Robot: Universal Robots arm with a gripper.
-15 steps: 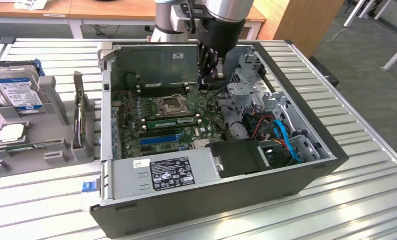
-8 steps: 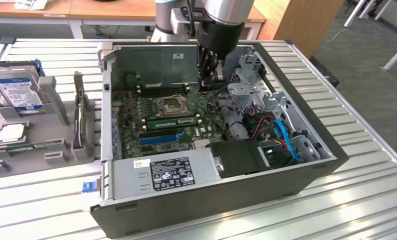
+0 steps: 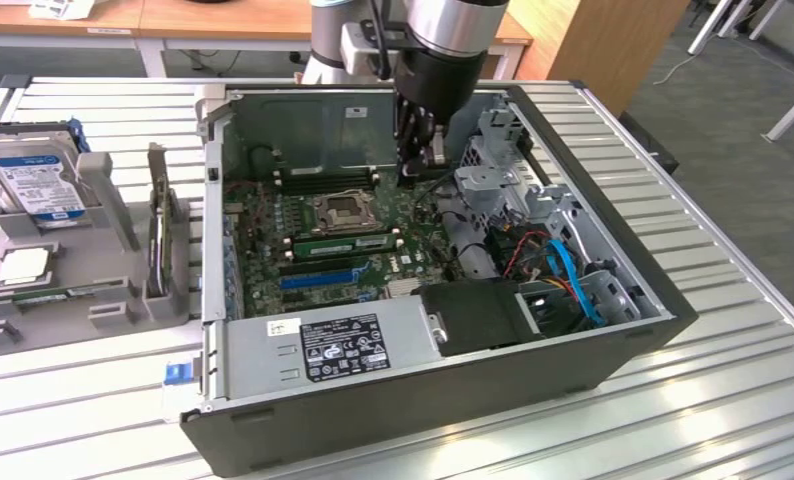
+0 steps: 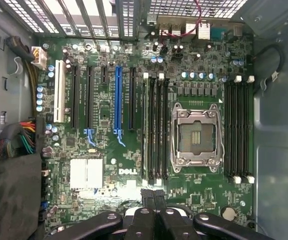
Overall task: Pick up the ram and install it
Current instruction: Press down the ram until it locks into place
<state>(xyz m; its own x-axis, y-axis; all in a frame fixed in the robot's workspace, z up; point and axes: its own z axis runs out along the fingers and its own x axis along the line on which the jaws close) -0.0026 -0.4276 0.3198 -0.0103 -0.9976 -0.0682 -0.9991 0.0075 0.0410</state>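
Ram [image 3: 348,243]: you've got it standing on edge in a black slot on the motherboard [image 3: 266,250]. It's green, with dark chips along its face. In the exterior view it sits at 6 o'clock of the CPU socket [image 3: 337,212], just beside it and running along the socket's near side. From the wrist view you can't tell which slot of that bank it fills.

Your gripper [image 3: 421,165] is down inside the open computer case [image 3: 637,300], at about 1 o'clock of the socket, pointing at the board. It's fully closed and holds nothing. In the wrist view the two black fingertips [image 4: 148,197] press against each other over the end of the slot bank next to the socket. You can't tell whether they touch the ram.

The case lies on its side on the slatted metal bench [image 3: 731,400]. The power supply [image 3: 330,345], with its label, is at the case's 6 o'clock.

A grey holder [image 3: 110,300] sits on the bench at the case's 9 o'clock, close beside it. It carries:
- a hard drive [image 3: 30,185], propped up
- a square silver processor chip [image 3: 24,265]
- a thin green strip [image 3: 70,293] lying flat, too small to identify
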